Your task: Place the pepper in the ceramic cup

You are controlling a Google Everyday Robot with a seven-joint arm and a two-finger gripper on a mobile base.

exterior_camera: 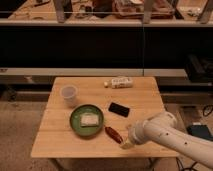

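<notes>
Hovering gripper (127, 144) low near front edge of surface (55, 135); open or closed, cannot tell. Pepper (114, 134) just left of jaws, not held; ceramic cup (69, 94) well apart, far left. Risk: off-centre approach knocking pepper off the edge.

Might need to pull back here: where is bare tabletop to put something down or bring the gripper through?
Bare wood: the front-left corner, beside the green plate and in front of the ceramic cup; also the right side, between the black object and the table edge. Crowded: front centre, where the gripper sits by the pepper.
</notes>
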